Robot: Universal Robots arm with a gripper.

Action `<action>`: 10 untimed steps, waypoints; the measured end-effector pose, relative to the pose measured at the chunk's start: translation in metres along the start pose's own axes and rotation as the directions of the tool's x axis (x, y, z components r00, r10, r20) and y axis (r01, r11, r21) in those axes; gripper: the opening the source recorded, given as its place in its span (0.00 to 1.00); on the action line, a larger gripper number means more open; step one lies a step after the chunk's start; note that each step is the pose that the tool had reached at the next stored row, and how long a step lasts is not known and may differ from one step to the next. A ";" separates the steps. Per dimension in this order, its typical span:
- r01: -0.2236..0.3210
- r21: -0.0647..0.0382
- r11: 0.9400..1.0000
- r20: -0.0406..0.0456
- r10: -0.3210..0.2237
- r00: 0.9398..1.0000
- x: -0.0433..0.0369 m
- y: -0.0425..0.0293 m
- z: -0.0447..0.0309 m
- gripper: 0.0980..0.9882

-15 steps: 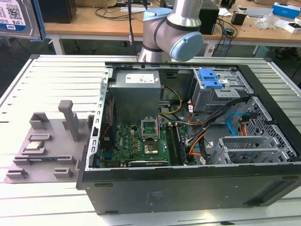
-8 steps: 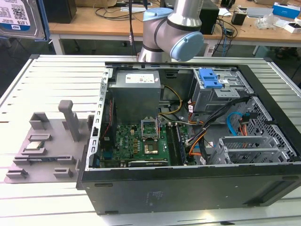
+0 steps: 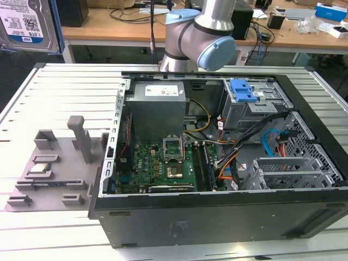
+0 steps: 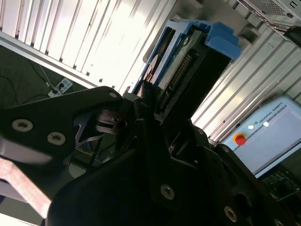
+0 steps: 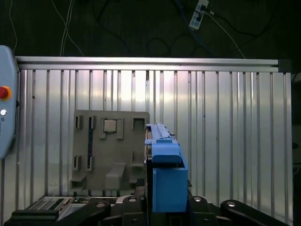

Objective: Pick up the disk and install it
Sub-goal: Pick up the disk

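Observation:
The disk [image 3: 26,24], a silver hard drive with a blue-and-white barcode label, hangs high at the exterior view's far left, above the table. In both wrist views I see it edge-on, with blue plastic rails [image 5: 165,176] along its sides and a blue tab [image 4: 221,40] at its end. My gripper [image 5: 164,209] is shut on the disk, its black fingers [image 4: 146,106] clamping the drive's upper end. The disk is held upright over the slatted table, clear of the computer case.
An open computer case [image 3: 217,212] lies on the slatted aluminium table [image 3: 65,92]. Inside are a motherboard [image 3: 163,163] and a grey drive cage with a blue latch [image 3: 243,89]. A grey fixture plate [image 3: 54,179] holding a small chip [image 3: 41,167] lies beside the case. A teach pendant [image 4: 263,141] rests nearby.

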State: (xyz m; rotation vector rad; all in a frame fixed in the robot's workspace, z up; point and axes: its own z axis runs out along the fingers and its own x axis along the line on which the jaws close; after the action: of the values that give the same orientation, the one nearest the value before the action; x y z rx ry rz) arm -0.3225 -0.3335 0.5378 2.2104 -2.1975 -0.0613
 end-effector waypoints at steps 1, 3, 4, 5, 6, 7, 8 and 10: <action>0.000 0.000 1.000 0.000 0.000 1.000 0.0000 -0.0007 0.0008 0.30; 0.000 0.000 1.000 0.000 0.000 1.000 0.0001 -0.0023 0.0027 0.30; 0.000 0.000 1.000 0.000 0.000 1.000 0.0001 -0.0032 0.0037 0.30; 0.000 0.000 1.000 0.000 0.000 1.000 0.0001 -0.0039 0.0044 0.30; 0.000 0.000 1.000 0.000 0.000 1.000 0.0001 -0.0046 0.0052 0.30; 0.000 0.000 1.000 0.000 0.000 1.000 0.0001 -0.0053 0.0060 0.30; 0.000 0.000 1.000 0.000 0.000 1.000 0.0001 -0.0061 0.0067 0.30; 0.000 0.000 1.000 0.000 0.000 1.000 0.0002 -0.0080 0.0085 0.30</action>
State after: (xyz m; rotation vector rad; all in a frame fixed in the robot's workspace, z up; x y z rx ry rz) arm -0.3149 -0.3336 0.5289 2.2103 -2.1975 -0.0613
